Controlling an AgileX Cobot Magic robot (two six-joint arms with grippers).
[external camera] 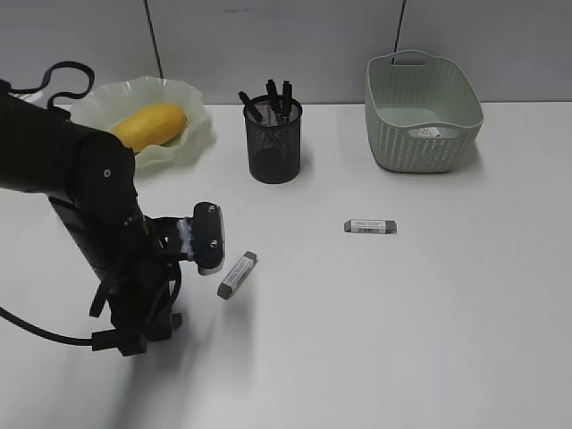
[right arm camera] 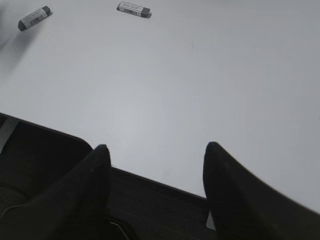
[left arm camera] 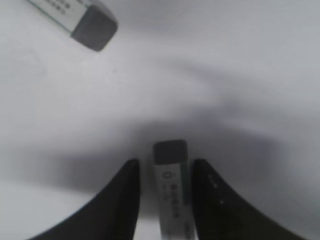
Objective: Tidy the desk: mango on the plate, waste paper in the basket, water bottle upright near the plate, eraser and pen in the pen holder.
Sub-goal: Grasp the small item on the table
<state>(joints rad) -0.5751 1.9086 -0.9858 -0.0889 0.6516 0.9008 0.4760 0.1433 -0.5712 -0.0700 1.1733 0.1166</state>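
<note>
My left gripper (left arm camera: 162, 162) is low over the desk (external camera: 402, 313) at the front left (external camera: 143, 335). Its fingers are narrowly open on either side of a grey eraser (left arm camera: 171, 170) lying on the desk; a gap shows on the left side. The arm hides this eraser in the exterior view. A second eraser (external camera: 237, 274) lies just right of the arm and also shows in the left wrist view (left arm camera: 92, 25). A third eraser (external camera: 370, 226) lies mid-desk. The mango (external camera: 150, 125) lies on the plate (external camera: 183, 89). The pen holder (external camera: 273, 143) holds several pens. The waste paper (external camera: 429, 131) lies in the basket (external camera: 420, 147). The water bottle is out of view.
My right gripper (right arm camera: 156, 150) is open and empty above the desk's dark front edge (right arm camera: 165, 195), outside the exterior view. Its view shows two erasers far off, one on the left (right arm camera: 34, 17) and one further right (right arm camera: 133, 8). A grey partition wall stands behind the desk.
</note>
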